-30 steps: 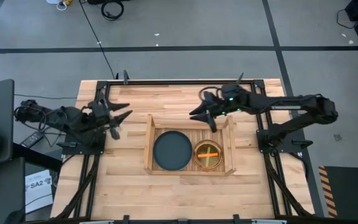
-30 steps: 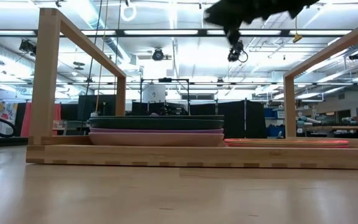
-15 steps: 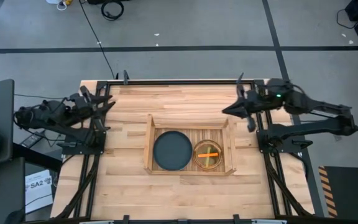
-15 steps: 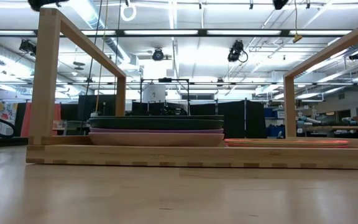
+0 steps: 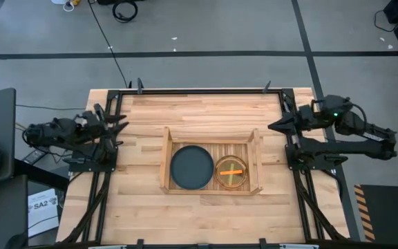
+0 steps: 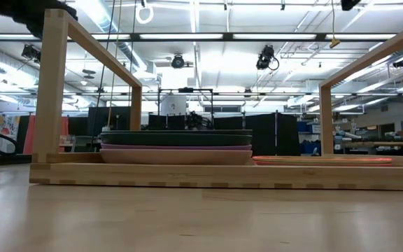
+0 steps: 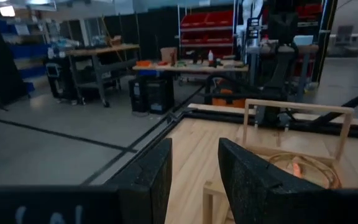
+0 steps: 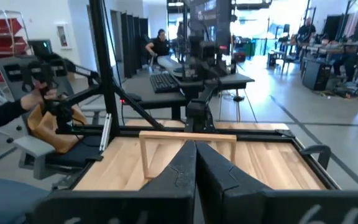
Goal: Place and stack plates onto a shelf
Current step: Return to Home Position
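- Desk: the wooden top that carries everything. The shelf sits near its middle, which I judge puts it within reach of both my arms.
- Shelf: a shallow slatted tray with a tall open frame at each end. Both stacks lie inside it, so the sides should stop them sliding off.
- Dark grey plate: large and lying flat, it fills the shelf's left half. The low view shows it on top of a pink plate, edges aligned, so the pile sits level.
- Orange plate: smaller, flat in the right half, just beside the dark stack. I cannot tell what lies beneath it.
- Left fingers: apart and holding nothing, at the desk's left edge, well away from the shelf.
- Right fingers: pressed together and holding nothing, at the right edge, nearer to the shelf. Parked this way, neither arm can knock a stack.
- I see no plate on the desk outside the shelf, so I judge the stacking finished.
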Controlling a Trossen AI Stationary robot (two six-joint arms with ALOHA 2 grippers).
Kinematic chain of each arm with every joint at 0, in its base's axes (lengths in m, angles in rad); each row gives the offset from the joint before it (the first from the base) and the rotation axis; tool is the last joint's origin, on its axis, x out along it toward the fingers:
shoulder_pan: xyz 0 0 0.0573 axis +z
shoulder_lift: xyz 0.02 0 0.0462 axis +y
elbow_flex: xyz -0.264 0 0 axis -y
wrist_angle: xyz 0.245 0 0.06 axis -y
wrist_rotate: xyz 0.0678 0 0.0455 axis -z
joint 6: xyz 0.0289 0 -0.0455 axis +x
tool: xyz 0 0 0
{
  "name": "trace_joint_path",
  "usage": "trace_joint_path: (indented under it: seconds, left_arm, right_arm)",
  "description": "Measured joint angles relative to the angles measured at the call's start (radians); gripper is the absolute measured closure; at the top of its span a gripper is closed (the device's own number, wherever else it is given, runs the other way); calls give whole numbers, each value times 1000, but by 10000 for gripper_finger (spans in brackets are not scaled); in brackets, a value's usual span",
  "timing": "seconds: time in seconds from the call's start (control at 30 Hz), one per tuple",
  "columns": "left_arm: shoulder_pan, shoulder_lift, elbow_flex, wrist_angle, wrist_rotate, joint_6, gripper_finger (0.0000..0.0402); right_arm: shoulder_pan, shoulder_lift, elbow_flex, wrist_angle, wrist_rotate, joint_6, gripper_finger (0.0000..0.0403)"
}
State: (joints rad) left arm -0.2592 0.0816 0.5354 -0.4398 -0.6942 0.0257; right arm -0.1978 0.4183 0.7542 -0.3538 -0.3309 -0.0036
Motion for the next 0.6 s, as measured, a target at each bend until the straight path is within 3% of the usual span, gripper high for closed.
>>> trace_joint_path:
  seconds: [0.23, 0.6]
  left_arm:
    - [0, -78, -193, 251, 37, 121, 265]
    - [0, -77, -304, 293, 223, 115, 265]
  right_arm:
    - [0, -138, -74, -7, -1, 11, 391]
    - [0, -277, -165, -6, 8, 52, 391]
